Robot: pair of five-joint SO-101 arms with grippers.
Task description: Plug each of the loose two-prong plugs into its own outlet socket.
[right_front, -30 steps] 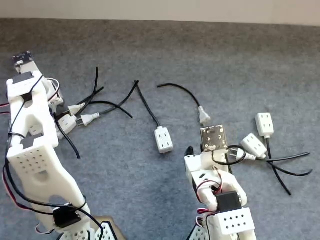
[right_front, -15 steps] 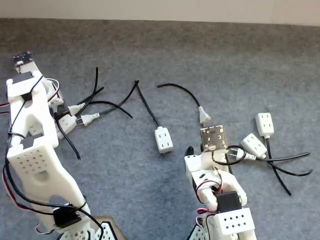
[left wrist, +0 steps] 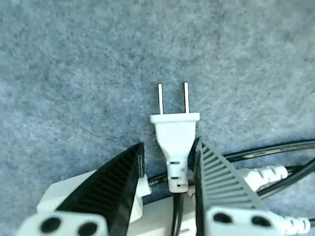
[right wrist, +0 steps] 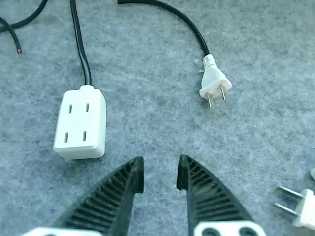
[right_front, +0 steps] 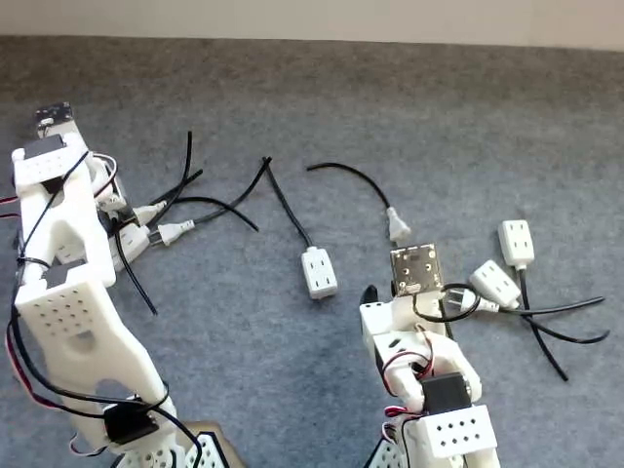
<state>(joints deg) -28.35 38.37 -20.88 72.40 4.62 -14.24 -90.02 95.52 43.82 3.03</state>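
Since half a second ago we see the left arm (right_front: 63, 244) shift a little across the bench (right_front: 390, 97); the rest lies as it was. Our left tool (left wrist: 169, 145) is part open around a plug (left wrist: 174, 130), its white body between the jaws with the prongs pointing clear. Our right tool (right wrist: 160, 167) hangs part open and empty near a socket (right wrist: 79, 123). We judge each plug light and rigid, with a cord (right wrist: 182, 22) stiff enough to tug it askew. We take hold on the moulded body, behind the prongs. We count five plugs and five sockets.
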